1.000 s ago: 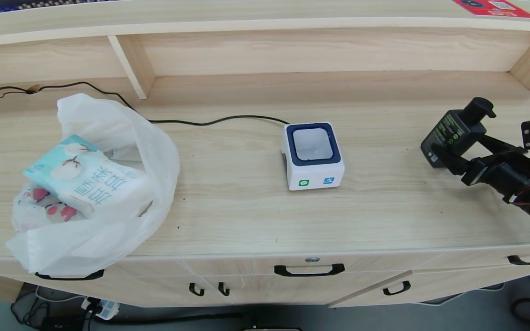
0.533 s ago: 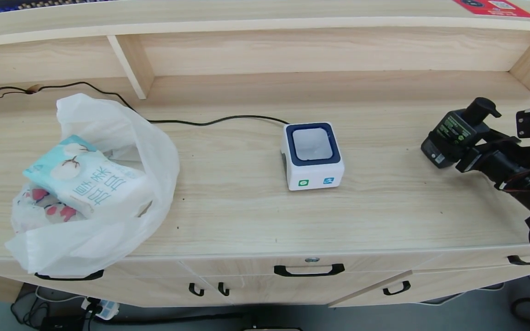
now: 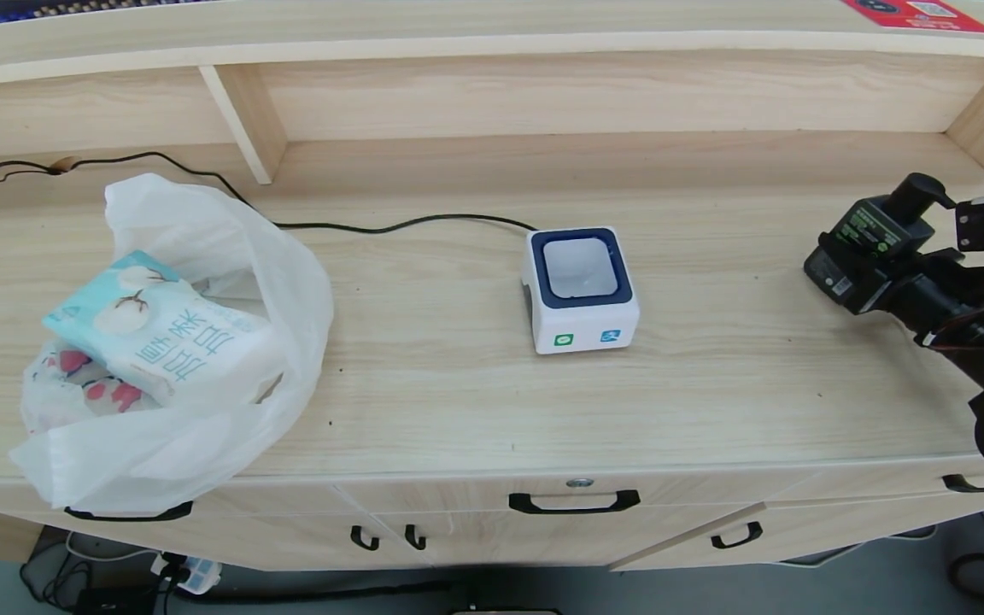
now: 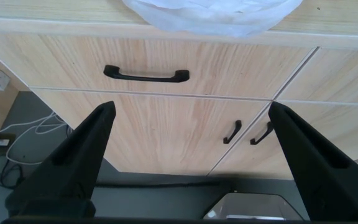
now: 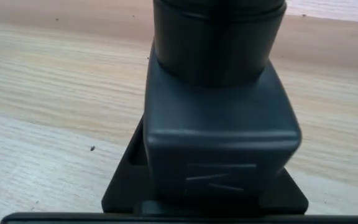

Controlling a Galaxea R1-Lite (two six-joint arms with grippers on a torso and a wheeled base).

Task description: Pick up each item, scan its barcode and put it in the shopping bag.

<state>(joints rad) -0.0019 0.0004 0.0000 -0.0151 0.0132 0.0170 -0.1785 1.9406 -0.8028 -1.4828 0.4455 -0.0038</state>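
Wooden counter (image 3: 714, 384) before us — our right gripper (image 3: 889, 286) clamps a black bottle (image 3: 863, 235), scanner (image 3: 579, 286) well to its left; left gripper (image 4: 191, 109) gapes wide.

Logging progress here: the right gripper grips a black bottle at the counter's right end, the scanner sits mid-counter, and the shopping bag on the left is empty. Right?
Not quite. The shopping bag is not empty: the head view shows a tissue pack in it, lying on a red-patterned pack. The rest holds: the right gripper grips the black bottle, and the scanner sits mid-counter.
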